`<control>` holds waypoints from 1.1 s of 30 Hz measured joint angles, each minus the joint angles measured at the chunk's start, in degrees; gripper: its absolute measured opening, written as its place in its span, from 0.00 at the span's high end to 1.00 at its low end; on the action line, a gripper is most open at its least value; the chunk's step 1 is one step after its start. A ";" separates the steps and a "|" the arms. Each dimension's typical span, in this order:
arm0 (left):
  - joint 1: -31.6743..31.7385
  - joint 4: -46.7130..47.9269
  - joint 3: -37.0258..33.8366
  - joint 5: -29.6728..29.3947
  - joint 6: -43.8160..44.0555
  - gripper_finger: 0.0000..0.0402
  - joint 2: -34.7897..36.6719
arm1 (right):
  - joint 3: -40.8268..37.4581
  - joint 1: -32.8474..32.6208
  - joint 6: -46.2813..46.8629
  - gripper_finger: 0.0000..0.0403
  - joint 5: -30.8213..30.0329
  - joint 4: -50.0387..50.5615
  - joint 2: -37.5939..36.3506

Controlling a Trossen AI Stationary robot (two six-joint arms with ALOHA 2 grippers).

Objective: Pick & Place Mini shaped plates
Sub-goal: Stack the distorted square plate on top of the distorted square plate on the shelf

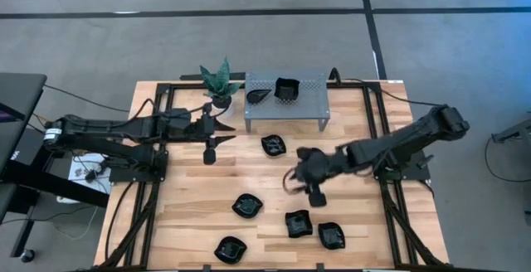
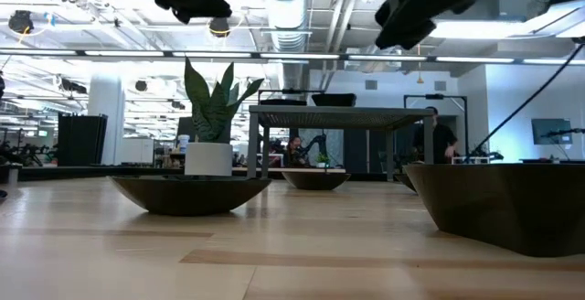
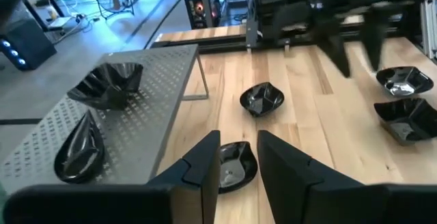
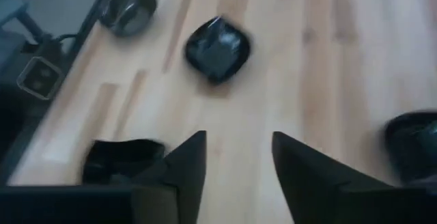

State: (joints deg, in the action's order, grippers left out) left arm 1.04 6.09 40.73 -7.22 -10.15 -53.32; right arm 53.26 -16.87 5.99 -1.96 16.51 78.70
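Note:
Small glossy black plates of differing shapes lie flat on the wooden table [image 1: 191, 189]: one near the middle [image 1: 274, 145] and several toward the near edge [image 1: 247, 205] [image 1: 299, 222] [image 1: 331, 235] [image 1: 231, 249]. Two more sit on the perforated metal shelf [image 1: 286, 106], a leaf-shaped one [image 1: 259, 96] and a squarish one [image 1: 286, 88]. My left gripper [image 1: 224, 133] hovers open left of the middle plate, which shows past its fingers [image 3: 232, 166]. My right gripper [image 1: 300, 174] hangs open above the table right of centre, holding nothing; a plate [image 4: 217, 46] lies ahead of it.
A potted plant [image 1: 220, 81] stands at the far edge beside the shelf. Black frame rails [image 1: 373, 123] run along the table's sides. Bare wood lies at the near left [image 1: 174, 222]. People and equipment show in the room behind [image 2: 439, 140].

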 joint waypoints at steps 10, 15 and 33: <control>0.02 -3.75 -0.40 0.00 0.00 0.75 -3.89 | 5.94 -13.45 19.06 0.45 -0.85 3.84 12.17; 0.02 -4.52 -0.39 0.00 0.17 0.75 -4.33 | 5.86 -17.59 27.37 0.46 -0.74 4.29 17.31; 0.02 -5.81 -0.35 0.02 0.39 0.75 -4.46 | 6.18 -18.93 31.16 0.53 5.10 3.82 23.26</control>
State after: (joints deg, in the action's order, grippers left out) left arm 1.06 0.27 40.38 -7.20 -9.76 -57.78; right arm 59.44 -35.80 37.15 3.14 20.33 101.96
